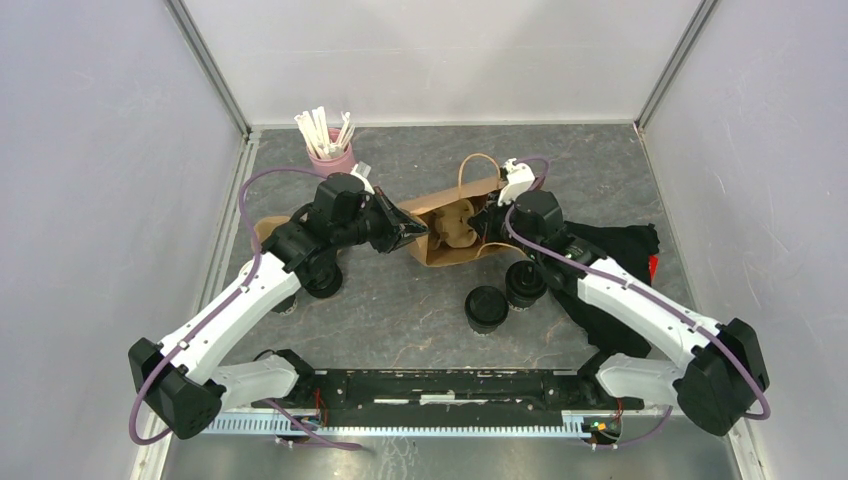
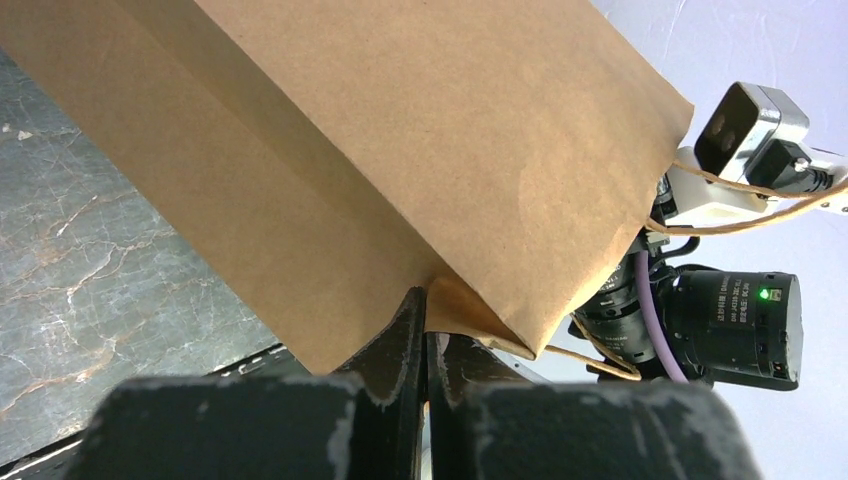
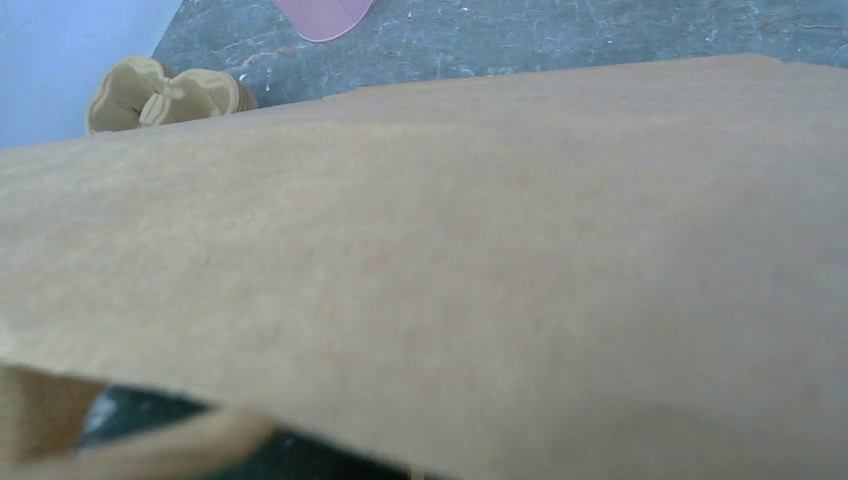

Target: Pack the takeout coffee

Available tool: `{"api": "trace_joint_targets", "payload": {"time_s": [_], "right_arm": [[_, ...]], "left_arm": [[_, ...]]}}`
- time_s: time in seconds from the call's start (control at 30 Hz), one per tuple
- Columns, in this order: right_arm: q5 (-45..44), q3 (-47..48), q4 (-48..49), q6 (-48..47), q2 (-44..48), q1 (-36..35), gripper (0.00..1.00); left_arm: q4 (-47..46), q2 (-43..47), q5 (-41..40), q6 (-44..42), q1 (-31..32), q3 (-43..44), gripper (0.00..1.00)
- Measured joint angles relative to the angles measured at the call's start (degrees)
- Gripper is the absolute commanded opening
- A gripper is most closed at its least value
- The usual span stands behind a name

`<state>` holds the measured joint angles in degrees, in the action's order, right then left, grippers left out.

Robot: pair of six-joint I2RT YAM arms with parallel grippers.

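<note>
Two takeout coffee cups with black lids stand on the table, one (image 1: 487,308) in the middle and one (image 1: 525,283) beside the right arm. A third dark cup (image 1: 322,279) sits partly under the left arm. A brown paper bag (image 1: 445,240) with string handles is between the arms, and a pulp carrier (image 1: 457,228) shows inside it. My left gripper (image 1: 412,232) is shut on the bag's left edge (image 2: 440,290). My right gripper (image 1: 490,215) is in the bag's open mouth. Bag paper (image 3: 480,280) fills the right wrist view and hides its fingers.
A pink cup of white sticks (image 1: 328,150) stands at the back left. A second pulp carrier (image 1: 265,232) lies left of the left arm and also shows in the right wrist view (image 3: 160,90). A black cloth (image 1: 625,250) lies under the right arm. Grey walls enclose three sides.
</note>
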<state>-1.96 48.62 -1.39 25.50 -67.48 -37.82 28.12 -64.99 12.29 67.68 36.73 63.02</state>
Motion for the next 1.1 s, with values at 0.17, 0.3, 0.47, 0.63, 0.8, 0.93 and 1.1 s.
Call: {"api": "trace_joint_targets", "payload": {"time_s": [0.17,0.3,0.47,0.63,0.8,0.93,1.1], "right_arm": [[-5.0,1.8,-3.8,-1.0,-1.9,0.0,0.37],[-14.1,6.8,-13.5,-1.6,-3.5,-0.3,0.57],[-16.3,9.4,-20.3,-3.6,0.6,-0.6,0.66],[-12.9,12.0,-25.9,-6.5,4.9,-0.8,0.72],[-6.6,16.4,-31.4,-11.0,7.5,-0.8,0.74],[-4.7,17.0,-34.5,-13.0,12.4,-0.9,0.82],[-9.3,17.0,-38.4,-12.7,18.2,-1.1,0.84]], "left_arm": [[0.0,0.1,-0.2,0.0,0.0,0.0,0.06],[0.1,0.7,-1.2,0.0,0.0,-0.1,0.06],[0.3,1.2,-1.9,0.0,0.0,-0.2,0.06],[0.5,1.3,-1.9,0.0,-0.3,-0.2,0.06],[0.3,1.3,-1.4,-0.1,-0.3,-1.0,0.04],[-0.1,1.3,-0.1,-1.1,-0.3,-3.5,0.04],[-1.5,2.9,0.5,-1.3,-0.4,-8.0,0.04]]}}
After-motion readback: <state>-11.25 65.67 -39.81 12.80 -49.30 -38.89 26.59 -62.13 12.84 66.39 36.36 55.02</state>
